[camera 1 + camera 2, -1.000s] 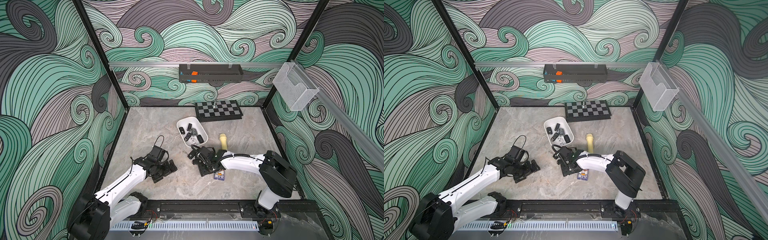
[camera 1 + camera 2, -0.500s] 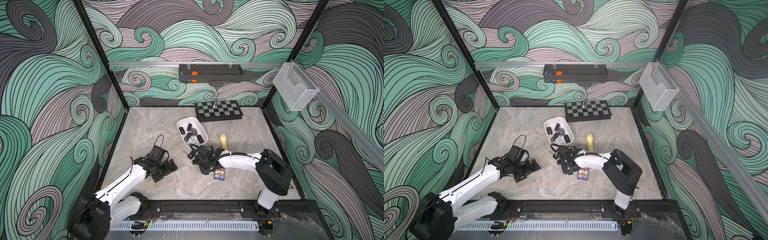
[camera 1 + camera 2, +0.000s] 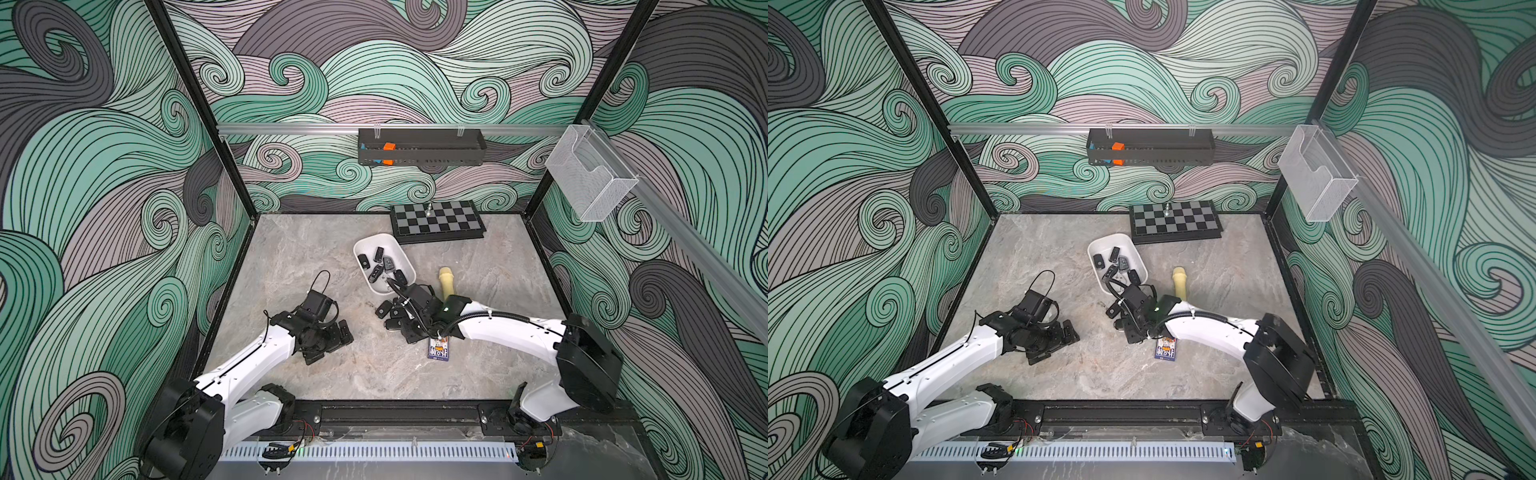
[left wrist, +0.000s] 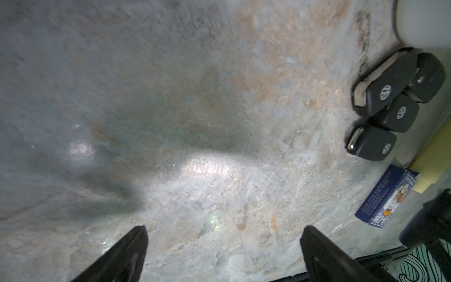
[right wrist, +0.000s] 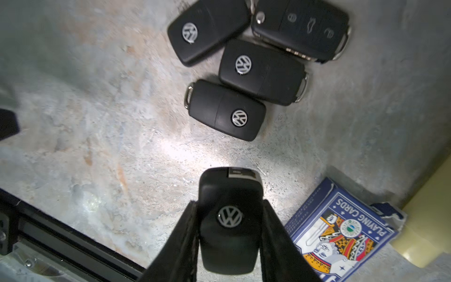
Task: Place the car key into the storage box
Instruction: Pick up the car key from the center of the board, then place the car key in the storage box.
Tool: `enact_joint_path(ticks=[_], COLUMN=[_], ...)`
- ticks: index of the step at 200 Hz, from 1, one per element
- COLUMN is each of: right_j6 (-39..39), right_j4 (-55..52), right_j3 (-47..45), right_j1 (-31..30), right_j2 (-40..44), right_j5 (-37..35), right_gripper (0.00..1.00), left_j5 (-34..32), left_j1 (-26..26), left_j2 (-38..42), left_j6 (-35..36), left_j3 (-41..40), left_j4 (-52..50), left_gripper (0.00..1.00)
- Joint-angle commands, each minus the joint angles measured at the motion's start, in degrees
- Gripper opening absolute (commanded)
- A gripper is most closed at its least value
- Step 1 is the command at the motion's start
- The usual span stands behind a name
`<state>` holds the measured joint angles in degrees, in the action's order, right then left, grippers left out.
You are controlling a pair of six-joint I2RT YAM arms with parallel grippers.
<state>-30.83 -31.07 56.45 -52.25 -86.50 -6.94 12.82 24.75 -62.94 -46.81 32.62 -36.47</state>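
The storage box [image 3: 388, 243] is a white shallow tub in mid table, seen in both top views [image 3: 1121, 242], and several black key fobs lie inside it. My right gripper [image 5: 229, 202] is shut on a black car key [image 5: 229, 219] with a silver VW badge, just above the marble top. In a top view this gripper [image 3: 405, 328] sits just in front of the box. Several loose keys [image 5: 261, 70] lie clustered on the table ahead of the held one. My left gripper [image 4: 224, 229] stands open over bare marble, to the left [image 3: 345, 332].
A blue playing-card box [image 5: 339, 232] lies right beside the right gripper. A cream cylinder [image 3: 446, 282] lies right of the tub. A chessboard [image 3: 436, 220] sits at the back. A black tray [image 3: 419, 151] and a wire basket [image 3: 590, 174] hang on the walls.
My right gripper has shut on the car key and shifted slightly. The left arm has not moved.
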Motion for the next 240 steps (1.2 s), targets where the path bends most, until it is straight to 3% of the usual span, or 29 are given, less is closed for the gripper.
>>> enact_joint_path(ticks=[1, 43, 86, 139, 195, 240], right_j6=[1.04, 3.40, 8.19, 14.11, 17.68, 21.58], right_j4=[-0.95, -1.19, -1.03, -1.16, -2.35, -5.53], right_j3=[0.64, 3.49, 9.92, 23.01, 39.23, 54.29], right_j1=[1.46, 6.01, 11.33, 14.28, 16.62, 17.95], right_j2=[3.11, 5.55, 1.18, -11.23, -27.00, -40.45], right_j5=[0.97, 2.68, 4.42, 5.41, 6.94, 5.35], right_gripper=[0.29, 0.29, 0.29, 0.29, 0.29, 0.29], left_j5=[-0.87, -0.19, 1.73, 5.14, 8.15, 4.74], left_j1=[-0.41, -0.41, -1.26, -5.35, -12.35, -15.06], left_j2=[-0.66, -5.26, -13.00, -20.25, -23.08, -21.44], left_j6=[1.81, 1.84, 4.73, 7.46, 8.74, 8.15], left_j3=[3.29, 8.51, 17.00, 23.89, 25.56, 24.50], left_j4=[-0.93, 0.22, -0.52, -0.18, 0.96, 1.33], left_gripper=[0.99, 0.99, 0.99, 0.99, 0.99, 0.98])
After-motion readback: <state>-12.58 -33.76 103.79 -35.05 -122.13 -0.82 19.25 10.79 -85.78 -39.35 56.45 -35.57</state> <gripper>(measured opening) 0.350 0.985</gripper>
